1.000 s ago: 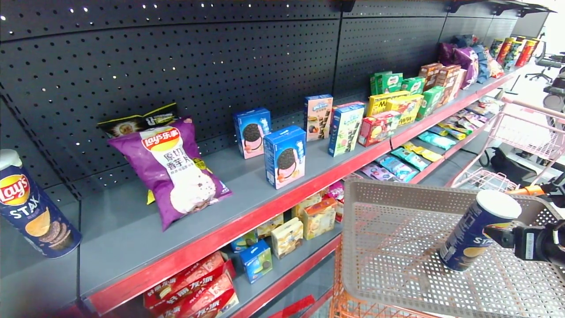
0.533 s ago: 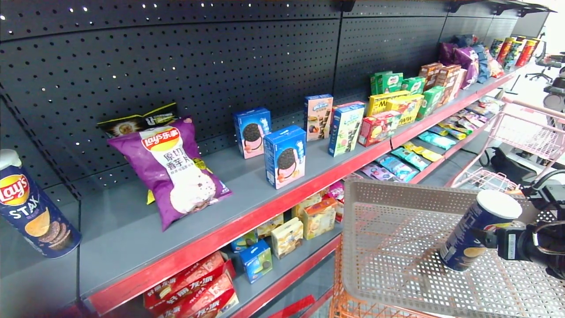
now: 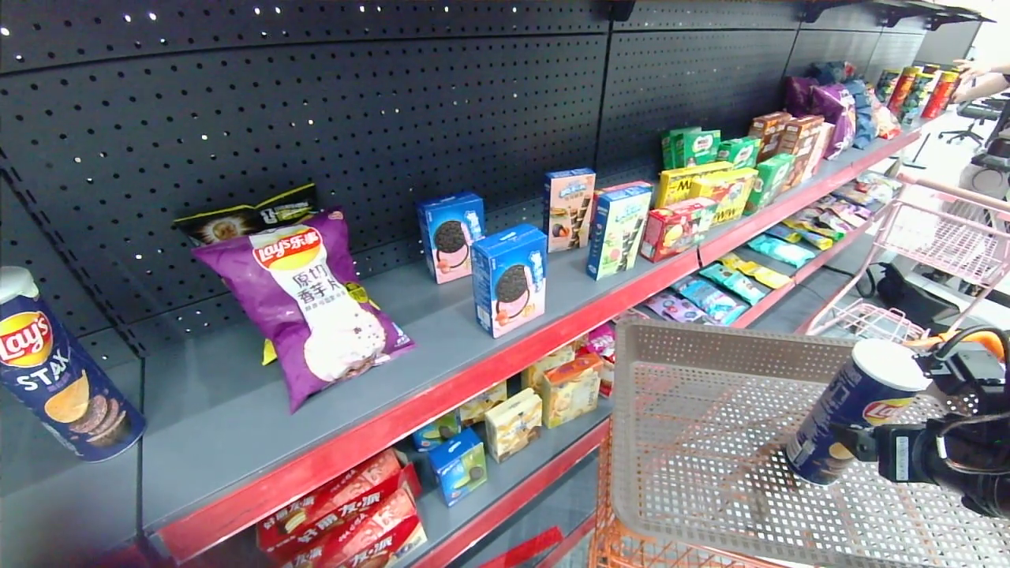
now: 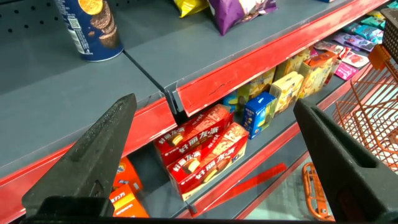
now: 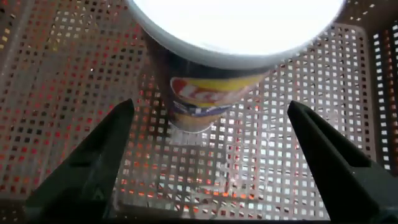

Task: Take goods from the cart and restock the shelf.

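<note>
R gripper (image 5: pixel 210 107) is sitting wide open w/ a finger on either side of the chip can (image 3: pixel 856 414), not yet pinching it. The can is standing lid-up on the mesh floor of the cart basket (image 3: pixel 710 335), toward its right side. Main risk, as I'm judging it: the can is tall, smooth & round, so if the fingers are closing off-centre, one pad is hitting first & the can is tipping or rolling across the mesh, or twisting in the grip on the lift. In the head view the fingers are sitting low on the body, but I can't tell how far round they're reaching. Squeezing too hard is also risking a dented tube. L gripper (image 4: pixel 214 106) is hanging open & empty just off the red shelf lip (image 4: pixel 249 59), above the lower shelf's red boxes (image 4: pixel 202 149). The basket's raised rim is standing btw the can & the shelf (image 3: pixel 237 410), so a low carry is risking a clip on it. A matching can (image 3: pixel 59 371) is standing at the shelf's far left, w/ a purple chip bag (image 3: pixel 316 304) & blue cookie boxes (image 3: pixel 509 280) further right. The bare stretch beside the matching can is looking like the likely spot, tho a wide swing is risking a knock on the bag. A pink cart (image 3: pixel 939 237) is parked well apart on the right
</note>
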You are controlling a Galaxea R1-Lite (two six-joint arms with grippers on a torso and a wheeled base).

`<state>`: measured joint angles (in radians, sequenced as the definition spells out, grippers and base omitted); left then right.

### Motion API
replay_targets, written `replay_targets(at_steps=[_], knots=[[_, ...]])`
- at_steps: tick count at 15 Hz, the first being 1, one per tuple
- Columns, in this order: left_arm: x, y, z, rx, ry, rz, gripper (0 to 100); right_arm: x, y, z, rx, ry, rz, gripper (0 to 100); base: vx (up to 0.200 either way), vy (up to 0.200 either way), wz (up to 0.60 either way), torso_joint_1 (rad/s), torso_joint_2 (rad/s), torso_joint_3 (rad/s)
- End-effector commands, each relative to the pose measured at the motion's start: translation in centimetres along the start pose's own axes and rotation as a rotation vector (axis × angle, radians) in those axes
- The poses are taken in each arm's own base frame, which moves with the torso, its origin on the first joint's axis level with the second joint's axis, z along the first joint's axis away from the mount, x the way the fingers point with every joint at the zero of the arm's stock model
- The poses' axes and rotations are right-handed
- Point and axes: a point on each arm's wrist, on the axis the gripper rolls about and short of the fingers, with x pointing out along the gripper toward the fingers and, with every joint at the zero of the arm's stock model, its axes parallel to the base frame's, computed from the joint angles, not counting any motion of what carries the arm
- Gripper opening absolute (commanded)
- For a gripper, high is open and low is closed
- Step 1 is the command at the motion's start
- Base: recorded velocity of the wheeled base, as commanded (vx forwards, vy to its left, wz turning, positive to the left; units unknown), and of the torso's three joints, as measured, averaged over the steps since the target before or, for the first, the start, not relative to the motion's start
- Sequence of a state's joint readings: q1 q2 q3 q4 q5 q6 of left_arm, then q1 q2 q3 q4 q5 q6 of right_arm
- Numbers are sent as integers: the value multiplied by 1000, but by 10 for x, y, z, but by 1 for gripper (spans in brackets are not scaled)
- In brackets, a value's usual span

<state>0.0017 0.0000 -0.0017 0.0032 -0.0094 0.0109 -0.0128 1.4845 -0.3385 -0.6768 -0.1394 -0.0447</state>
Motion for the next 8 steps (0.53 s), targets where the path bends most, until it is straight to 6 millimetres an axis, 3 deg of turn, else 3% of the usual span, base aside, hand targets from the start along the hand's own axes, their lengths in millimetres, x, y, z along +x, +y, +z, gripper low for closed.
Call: replay_targets(at_steps=[1, 6, 8], knots=[[0, 0, 0, 0, 0, 2, 100, 13, 3, -2, -10, 37, 9, 100, 0, 0, 0, 0, 0, 0], [0, 0, 0, 0, 0, 0, 100, 39, 3, 6, -38, 25, -5, 100, 0, 0, 0, 0, 0, 0], [0, 0, 0, 0, 0, 0, 100, 61, 5, 18, -75, -16, -5, 100, 0, 0, 0, 0, 0, 0]])
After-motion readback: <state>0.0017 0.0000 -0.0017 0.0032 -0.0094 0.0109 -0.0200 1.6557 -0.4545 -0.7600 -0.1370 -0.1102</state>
